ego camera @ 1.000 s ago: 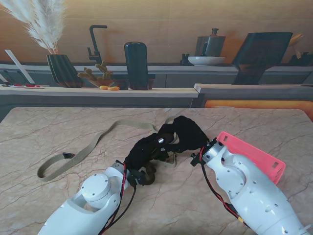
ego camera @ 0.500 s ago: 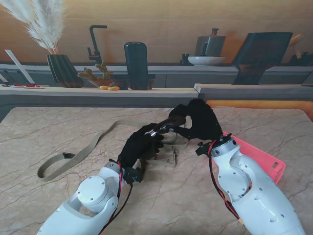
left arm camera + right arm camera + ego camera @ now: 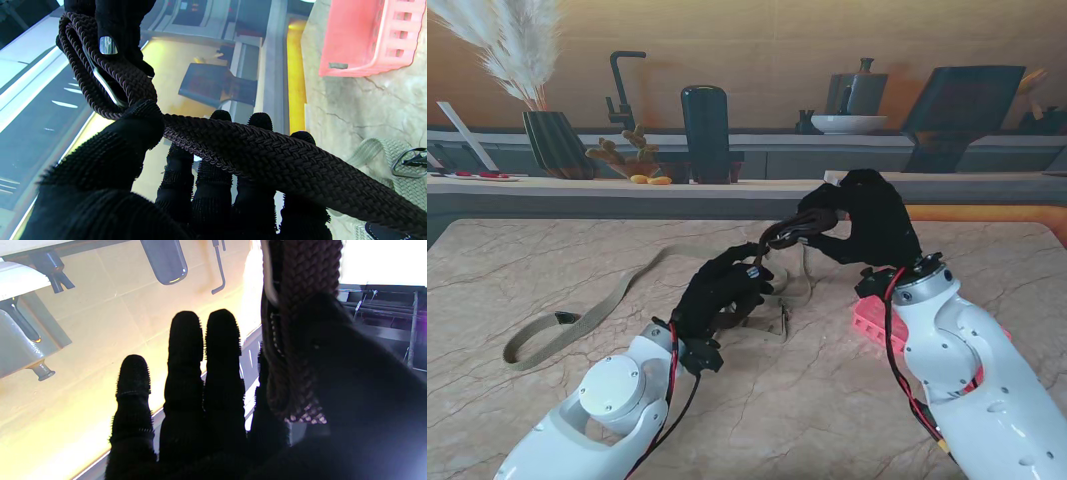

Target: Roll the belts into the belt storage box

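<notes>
Lifted higher and farther, right hand point(image 3: 867, 228) pinches the brown belt point(image 3: 789, 230); left hand point(image 3: 719, 293) clamps its lower run, pink box point(image 3: 867, 318) right, beige belt left.

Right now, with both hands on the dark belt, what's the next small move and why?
Probably wind another turn: the right hand pinches the brown belt at its coiled buckle end, lifted off the table, while the left hand holds the straight strap.

Coarse braided brown belt point(image 3: 267, 156) with shiny metal buckle point(image 3: 103, 83), matt woven beige belt point(image 3: 617, 295), glossy pink plastic box point(image 3: 370, 36), polished marble table point(image 3: 547, 260).
</notes>
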Motion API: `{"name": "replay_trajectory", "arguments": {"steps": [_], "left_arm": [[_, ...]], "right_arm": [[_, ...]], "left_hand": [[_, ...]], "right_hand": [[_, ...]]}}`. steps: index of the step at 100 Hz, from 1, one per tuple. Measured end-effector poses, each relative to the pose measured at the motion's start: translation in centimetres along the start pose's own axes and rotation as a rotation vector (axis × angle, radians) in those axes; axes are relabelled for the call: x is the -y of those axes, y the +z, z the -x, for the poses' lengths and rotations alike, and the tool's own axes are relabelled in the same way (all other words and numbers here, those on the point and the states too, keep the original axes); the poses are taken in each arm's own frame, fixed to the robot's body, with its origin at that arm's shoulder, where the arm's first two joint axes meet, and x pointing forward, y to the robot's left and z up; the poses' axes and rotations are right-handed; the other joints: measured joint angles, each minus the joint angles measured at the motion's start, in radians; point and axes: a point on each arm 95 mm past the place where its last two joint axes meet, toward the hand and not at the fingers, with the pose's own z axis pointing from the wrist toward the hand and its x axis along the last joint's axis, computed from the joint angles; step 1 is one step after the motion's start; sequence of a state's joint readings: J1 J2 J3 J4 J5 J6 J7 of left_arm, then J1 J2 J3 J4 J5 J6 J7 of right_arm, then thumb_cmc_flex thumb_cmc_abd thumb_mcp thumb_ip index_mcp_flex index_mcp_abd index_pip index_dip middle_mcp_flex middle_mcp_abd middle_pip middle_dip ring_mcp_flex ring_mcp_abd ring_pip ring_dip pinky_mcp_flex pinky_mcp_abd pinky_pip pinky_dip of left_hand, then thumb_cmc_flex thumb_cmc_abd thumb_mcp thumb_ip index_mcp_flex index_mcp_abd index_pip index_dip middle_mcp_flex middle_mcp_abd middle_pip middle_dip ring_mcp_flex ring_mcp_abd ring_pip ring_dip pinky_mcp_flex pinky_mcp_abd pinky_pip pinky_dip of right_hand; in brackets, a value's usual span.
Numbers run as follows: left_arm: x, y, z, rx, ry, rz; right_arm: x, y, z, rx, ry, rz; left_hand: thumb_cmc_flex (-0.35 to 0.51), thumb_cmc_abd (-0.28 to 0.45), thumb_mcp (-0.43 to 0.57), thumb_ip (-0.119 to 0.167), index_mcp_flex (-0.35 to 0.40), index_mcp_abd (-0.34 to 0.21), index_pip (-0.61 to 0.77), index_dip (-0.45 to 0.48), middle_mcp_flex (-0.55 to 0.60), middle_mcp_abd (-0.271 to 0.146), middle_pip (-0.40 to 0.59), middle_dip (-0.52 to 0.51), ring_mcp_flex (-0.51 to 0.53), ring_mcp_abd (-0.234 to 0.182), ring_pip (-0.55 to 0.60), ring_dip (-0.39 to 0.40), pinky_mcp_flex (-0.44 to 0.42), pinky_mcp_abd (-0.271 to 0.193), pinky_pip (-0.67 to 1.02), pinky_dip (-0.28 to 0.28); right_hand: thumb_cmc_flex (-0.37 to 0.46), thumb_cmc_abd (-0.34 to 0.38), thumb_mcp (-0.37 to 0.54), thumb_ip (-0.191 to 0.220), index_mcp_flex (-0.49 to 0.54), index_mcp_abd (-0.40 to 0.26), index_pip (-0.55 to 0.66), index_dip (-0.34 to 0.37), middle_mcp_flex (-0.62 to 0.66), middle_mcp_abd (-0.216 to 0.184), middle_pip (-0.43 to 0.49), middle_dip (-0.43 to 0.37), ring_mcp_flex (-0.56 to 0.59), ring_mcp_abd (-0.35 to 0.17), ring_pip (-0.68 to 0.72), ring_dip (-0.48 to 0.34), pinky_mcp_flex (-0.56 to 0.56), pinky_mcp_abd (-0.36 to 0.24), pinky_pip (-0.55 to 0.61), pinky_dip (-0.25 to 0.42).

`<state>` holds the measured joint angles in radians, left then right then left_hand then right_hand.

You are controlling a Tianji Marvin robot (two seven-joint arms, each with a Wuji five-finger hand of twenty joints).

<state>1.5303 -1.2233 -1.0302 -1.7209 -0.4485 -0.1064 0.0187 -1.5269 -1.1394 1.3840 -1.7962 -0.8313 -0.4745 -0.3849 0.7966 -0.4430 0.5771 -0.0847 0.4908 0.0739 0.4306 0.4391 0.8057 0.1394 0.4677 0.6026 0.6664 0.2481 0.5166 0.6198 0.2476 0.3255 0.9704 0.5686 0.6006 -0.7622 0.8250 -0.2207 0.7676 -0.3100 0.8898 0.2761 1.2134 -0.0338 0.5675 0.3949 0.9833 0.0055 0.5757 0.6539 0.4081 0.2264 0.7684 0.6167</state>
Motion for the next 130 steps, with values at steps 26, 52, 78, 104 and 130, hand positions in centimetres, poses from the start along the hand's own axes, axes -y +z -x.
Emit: {"name": "replay_trajectory", "arguments": {"steps": [26, 52, 78, 104, 130], "left_arm": [[-0.6, 0.0, -0.1, 0.028, 0.051, 0.010], [-0.4, -0.4, 1.0, 0.077, 0.048, 0.011], [-0.6, -0.5, 2.5, 0.067, 0.053, -0.133], [-1.2, 0.8, 4.4, 0.074, -0.034, -0.149], [-1.8, 1.2, 4.8, 0.016, -0.074, -0.175]], "right_arm": [[2.9, 0.4, -0.5, -0.036, 0.018, -0.045], [5.9, 0.6, 0.0, -0.019, 0.028, -0.085], [7.4, 0.3, 0.8, 0.039, 0.039, -0.104], [8.6, -0.3, 0.8, 0.110, 0.127, -0.082], [10.2, -0.8, 0.0, 0.195, 0.282, -0.071]], "left_hand": [[-0.157, -0.013, -0.065, 0.003, -0.032, 0.027, -0.024, -0.026, -0.031, 0.005, 0.110, 0.151, -0.023, 0.024, 0.021, 0.013, -0.050, 0.020, -0.023, -0.036], [-0.118, -0.012, -0.176, 0.003, -0.057, 0.095, -0.075, -0.028, -0.020, 0.023, 0.377, 0.486, 0.010, 0.043, 0.214, 0.171, -0.010, 0.045, 0.015, -0.055], [-0.150, -0.013, -0.081, 0.003, -0.047, 0.062, -0.014, -0.025, 0.056, -0.038, 0.525, 0.555, 0.257, -0.070, 0.807, 0.427, 0.223, -0.003, 0.379, 0.076], [-0.268, -0.024, -0.069, 0.003, -0.082, 0.036, -0.002, -0.025, -0.120, -0.010, 0.153, 0.246, 0.356, -0.242, 0.970, 0.428, 0.344, -0.063, 0.574, 0.099], [-0.356, -0.046, -0.033, 0.007, -0.125, 0.000, -0.001, -0.024, -0.242, -0.007, -0.028, -0.009, 0.309, -0.282, 0.954, 0.442, 0.314, -0.099, 0.564, 0.096]], "right_hand": [[0.000, 0.000, 0.000, 0.000, 0.000, 0.000, 0.000, 0.000, 0.000, -0.001, 0.008, 0.000, 0.000, -0.001, 0.009, 0.000, -0.001, 0.000, 0.002, -0.001], [-0.001, 0.000, 0.000, 0.000, 0.000, 0.000, 0.001, 0.000, 0.000, -0.001, 0.009, 0.000, 0.000, -0.001, 0.010, 0.000, -0.010, 0.000, 0.002, -0.001], [-0.001, 0.000, 0.000, 0.000, 0.000, 0.000, 0.001, 0.000, 0.000, -0.001, 0.009, 0.000, -0.011, -0.001, 0.020, 0.000, -0.012, 0.000, 0.002, -0.005], [-0.001, 0.000, 0.000, 0.000, 0.000, 0.000, 0.001, 0.000, 0.000, -0.001, 0.020, 0.000, -0.011, -0.001, 0.021, 0.000, -0.013, 0.000, 0.003, -0.005], [-0.001, 0.000, 0.000, 0.000, 0.000, 0.000, 0.001, 0.000, 0.000, -0.001, 0.021, 0.000, -0.011, -0.001, 0.021, 0.000, -0.016, 0.001, 0.005, -0.014]]}}
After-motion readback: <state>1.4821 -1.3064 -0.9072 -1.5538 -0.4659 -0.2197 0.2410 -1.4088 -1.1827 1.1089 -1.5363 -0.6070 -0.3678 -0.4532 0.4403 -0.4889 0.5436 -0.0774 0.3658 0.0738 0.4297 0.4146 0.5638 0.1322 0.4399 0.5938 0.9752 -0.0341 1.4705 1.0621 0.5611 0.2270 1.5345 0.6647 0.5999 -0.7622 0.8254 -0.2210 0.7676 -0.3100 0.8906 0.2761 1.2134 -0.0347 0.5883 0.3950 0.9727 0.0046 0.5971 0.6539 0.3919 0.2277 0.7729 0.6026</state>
